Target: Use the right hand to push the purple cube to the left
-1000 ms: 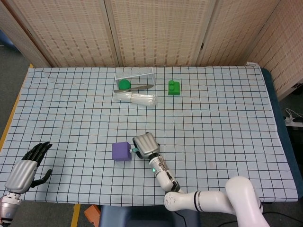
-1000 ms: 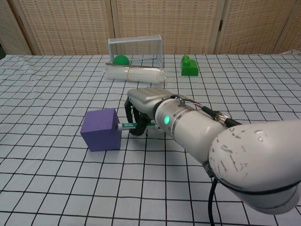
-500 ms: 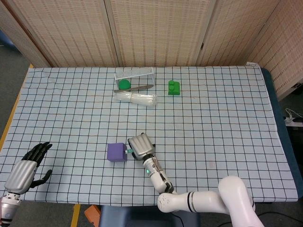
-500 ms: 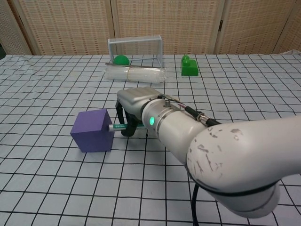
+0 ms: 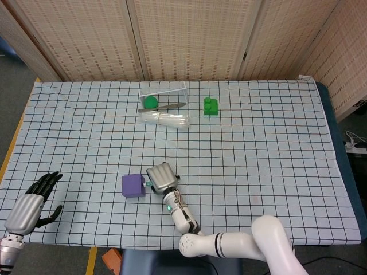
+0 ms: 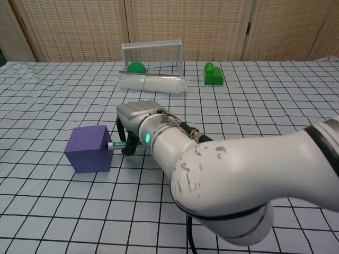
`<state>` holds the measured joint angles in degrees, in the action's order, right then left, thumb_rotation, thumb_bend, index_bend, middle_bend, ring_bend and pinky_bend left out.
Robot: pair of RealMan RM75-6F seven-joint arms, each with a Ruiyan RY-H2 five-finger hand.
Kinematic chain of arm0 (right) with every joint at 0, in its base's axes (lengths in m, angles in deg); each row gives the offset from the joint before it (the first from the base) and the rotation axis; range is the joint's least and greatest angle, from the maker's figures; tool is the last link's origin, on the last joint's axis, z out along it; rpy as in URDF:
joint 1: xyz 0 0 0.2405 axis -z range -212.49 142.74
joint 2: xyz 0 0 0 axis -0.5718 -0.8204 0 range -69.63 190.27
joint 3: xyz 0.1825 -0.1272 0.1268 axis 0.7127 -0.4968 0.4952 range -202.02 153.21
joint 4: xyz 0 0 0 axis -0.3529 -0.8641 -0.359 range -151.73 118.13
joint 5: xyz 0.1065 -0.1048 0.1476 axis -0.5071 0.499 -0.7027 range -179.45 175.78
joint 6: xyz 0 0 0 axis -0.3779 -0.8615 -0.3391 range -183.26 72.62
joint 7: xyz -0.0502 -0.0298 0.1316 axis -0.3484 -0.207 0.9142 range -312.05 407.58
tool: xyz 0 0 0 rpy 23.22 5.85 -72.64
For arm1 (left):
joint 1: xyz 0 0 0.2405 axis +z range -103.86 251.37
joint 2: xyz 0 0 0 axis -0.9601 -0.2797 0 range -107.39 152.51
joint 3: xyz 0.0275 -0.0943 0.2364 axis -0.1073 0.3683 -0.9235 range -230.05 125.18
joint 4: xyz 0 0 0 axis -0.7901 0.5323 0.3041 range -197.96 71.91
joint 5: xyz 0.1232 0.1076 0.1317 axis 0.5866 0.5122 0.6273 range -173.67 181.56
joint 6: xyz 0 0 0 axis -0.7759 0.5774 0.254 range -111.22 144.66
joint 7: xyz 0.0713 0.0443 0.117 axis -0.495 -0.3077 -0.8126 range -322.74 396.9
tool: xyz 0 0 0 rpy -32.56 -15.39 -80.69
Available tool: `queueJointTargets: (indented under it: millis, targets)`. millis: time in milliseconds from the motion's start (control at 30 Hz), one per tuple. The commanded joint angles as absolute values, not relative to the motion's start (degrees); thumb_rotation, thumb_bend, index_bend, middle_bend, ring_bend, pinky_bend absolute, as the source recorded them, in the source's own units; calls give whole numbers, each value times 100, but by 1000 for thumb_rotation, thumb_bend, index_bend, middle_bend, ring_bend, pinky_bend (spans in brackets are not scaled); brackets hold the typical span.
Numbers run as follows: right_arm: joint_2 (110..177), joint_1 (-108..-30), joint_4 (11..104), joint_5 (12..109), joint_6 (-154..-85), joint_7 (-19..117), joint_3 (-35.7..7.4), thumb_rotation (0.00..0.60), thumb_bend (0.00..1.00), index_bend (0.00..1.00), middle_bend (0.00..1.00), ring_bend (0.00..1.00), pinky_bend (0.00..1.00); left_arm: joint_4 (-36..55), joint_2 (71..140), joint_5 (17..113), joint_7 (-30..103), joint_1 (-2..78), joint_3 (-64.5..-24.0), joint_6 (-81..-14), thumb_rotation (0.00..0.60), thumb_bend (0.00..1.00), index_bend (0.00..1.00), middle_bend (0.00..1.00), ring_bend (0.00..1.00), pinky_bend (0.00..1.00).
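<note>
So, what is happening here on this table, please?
The right robot hand is pushing the purple cube to the left over the checked cloth, its fingers curled around a green-and-white marker whose end is against the cube's right face. The cube has already slid some way left in the last second. The left robot hand rests at the near left corner, holding nothing. A clear box and a green block sit far back.

One purple cube (image 5: 133, 186). One green block (image 5: 210, 106), toward counter's (image 5: 275, 149) 12 o'clock edge. One green ball (image 5: 150, 102) — inside one clear box (image 5: 163, 95). One clear tube-like bundle (image 5: 164, 119), at box's 6 o'clock. Two hands — right hand (image 5: 161, 177) at cube's 3 o'clock, left hand (image 5: 30, 205) toward 8 o'clock corner.
</note>
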<state>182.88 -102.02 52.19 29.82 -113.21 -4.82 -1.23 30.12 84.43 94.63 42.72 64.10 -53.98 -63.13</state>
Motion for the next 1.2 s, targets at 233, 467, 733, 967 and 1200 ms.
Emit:
queueJointTargets:
  millis: [233,467,733,967,1200]
  targets:
    - [18585,-10528,4761,2894,-11121,-418,160,600,432,976,788,567,394,3009,8459,9457,4238,6400,-5403,-6282,600,410,0,0,0,175]
    - [18657,-10633,4613,2925,-11114,-480,152,600,433,973,788,567,394,3005,8451,9447,4244,6408,-5393,-6302,600,411,0,0,0,176]
    - [17945,-10136,5680,3148,-11780,-718,-213,600,432,968,788,567,394,3001,8465,9479,4206,6411,-5407,-6310,600,409,0,0,0,175]
    - [16768,-9309,7242,3385,-12535,-848,-884,600,433,966,788,567,394,3027,8513,9496,4052,6405,-5419,-6293,600,410,0,0,0,175]
    - [15681,-8413,8192,3983,-13058,-503,-1856,600,433,960,788,567,394,3053,8577,9486,3885,6387,-5423,-6245,600,410,0,0,0,175]
